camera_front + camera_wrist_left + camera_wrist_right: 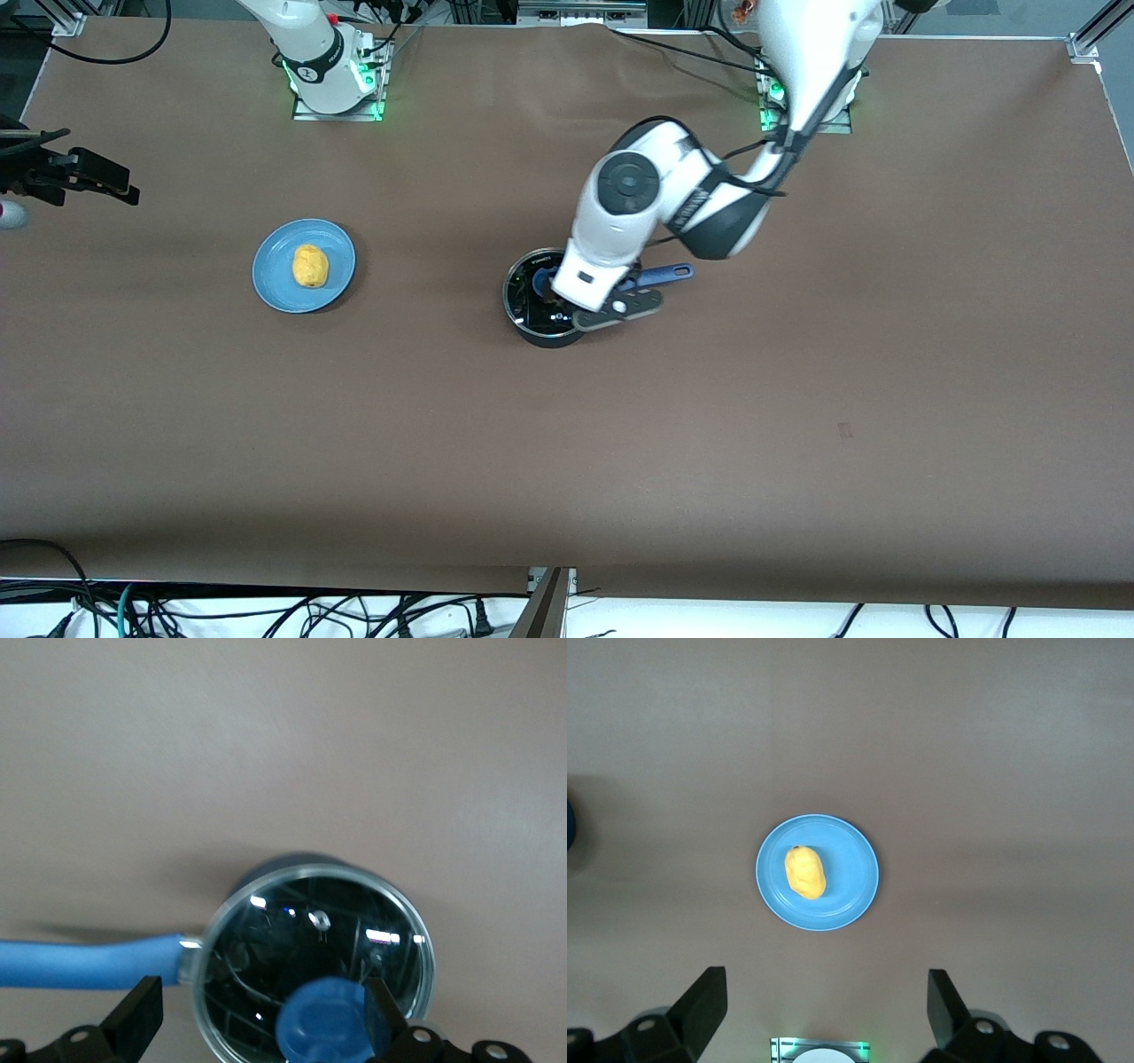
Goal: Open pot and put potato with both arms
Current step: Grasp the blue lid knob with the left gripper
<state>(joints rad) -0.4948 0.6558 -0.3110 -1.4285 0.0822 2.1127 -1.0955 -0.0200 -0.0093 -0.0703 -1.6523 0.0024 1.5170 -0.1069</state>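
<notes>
One glass lid [314, 948], slippery and fragile: left tool [257, 1014], spread, nears its blue knob [321, 1023]; right tool [824, 1005] waits spread above potato [804, 872].

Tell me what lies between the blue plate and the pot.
Nothing: in the front view, only bare brown table separates the blue plate from the pot.
</notes>
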